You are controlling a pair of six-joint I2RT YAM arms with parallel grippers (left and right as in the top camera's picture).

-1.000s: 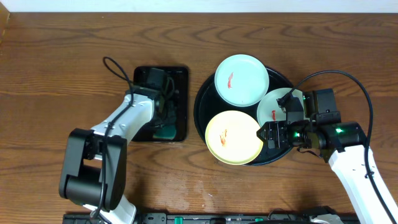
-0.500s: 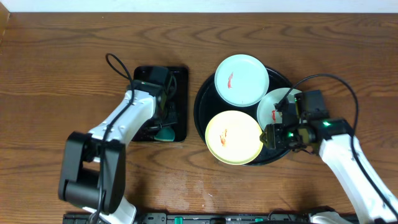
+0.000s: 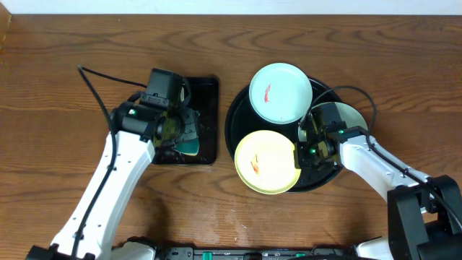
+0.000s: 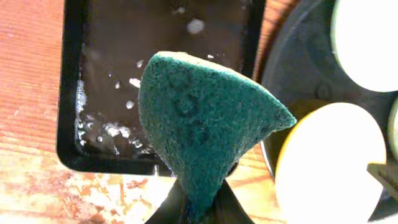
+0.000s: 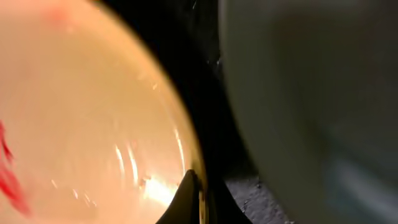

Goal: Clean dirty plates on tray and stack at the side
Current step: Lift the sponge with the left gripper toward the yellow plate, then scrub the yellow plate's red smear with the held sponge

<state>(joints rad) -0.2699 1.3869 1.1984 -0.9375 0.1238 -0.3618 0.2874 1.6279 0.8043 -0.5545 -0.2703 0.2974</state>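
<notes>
Yellow plate sits at 7 o'clock on the round tray, overhanging the rim, with a red smear on it. One mint plate is at 12 o'clock, the other at 3, mostly hidden under the arm. Right gripper is pinched on the yellow plate's 3 o'clock edge. Left gripper is clamped on the green sponge over the small rectangular tray.

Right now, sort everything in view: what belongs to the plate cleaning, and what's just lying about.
Job: yellow plate, pinched by the right claw; far mint plate; right mint plate; round tray; sponge, in the left claw; small rectangular tray.
Lying about: table.
</notes>
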